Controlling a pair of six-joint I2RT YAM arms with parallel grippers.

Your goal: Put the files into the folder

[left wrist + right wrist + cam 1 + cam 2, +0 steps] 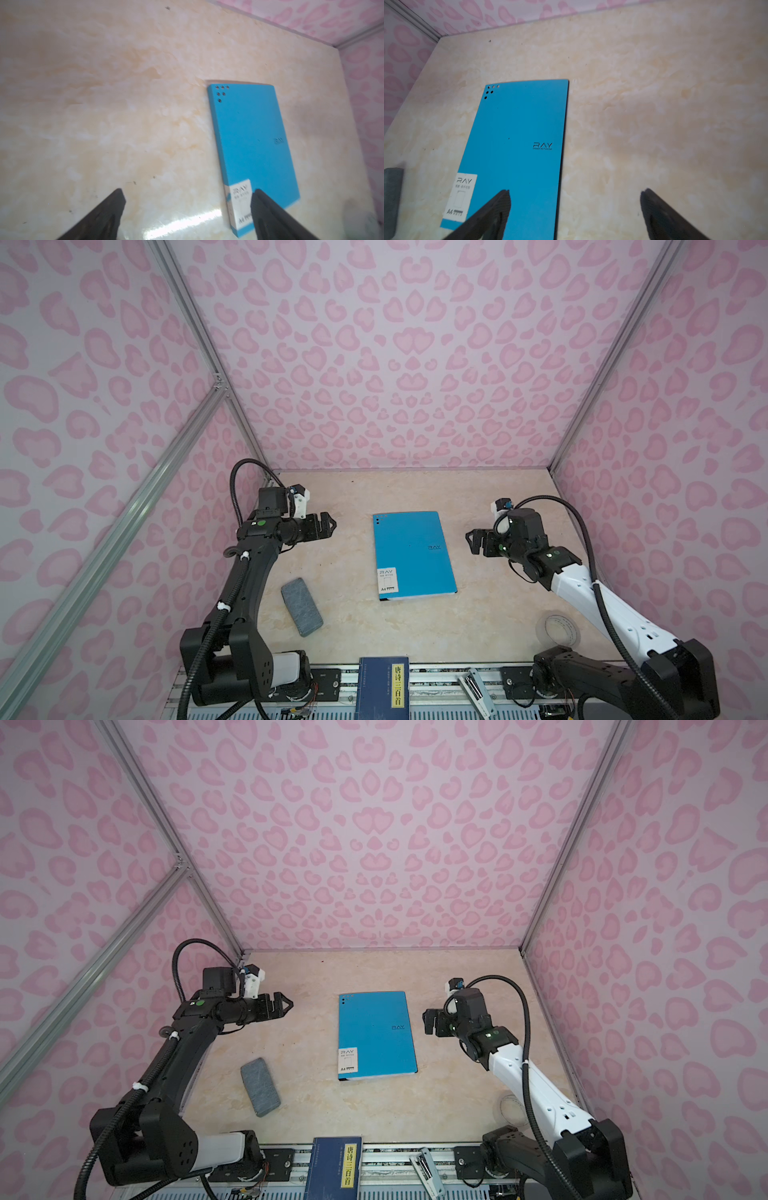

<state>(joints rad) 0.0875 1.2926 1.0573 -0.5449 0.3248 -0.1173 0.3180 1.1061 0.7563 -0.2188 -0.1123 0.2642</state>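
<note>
The folder (411, 551) lies shut and flat in the middle of the marbled table (415, 626), bright blue cover up. Its white corner label (387, 578) sits at the near left corner, and the "RAY" mark (434, 547) is by the right edge. Small round holes are punched in its far left corner. Along its near edge a thin pale line shows under the cover; I can't tell what that is.

The left gripper (328, 525) hangs above the table off the folder's left side, pointing toward it, with its two fingers spread wide and nothing between them. The right gripper (473, 541) faces in from the other side, a little apart from the folder's right edge, and its jaws also stand wide with nothing in them. Neither one touches the folder.

A grey oblong pouch (302, 607) lies tilted on the table near the left arm. A roll of clear tape (540, 630) rests close to the right arm's base. At the front edge, a dark blue book (384, 689) with a yellow label strip sits between the two bases, with a stapler (476, 691) to its right.
</note>
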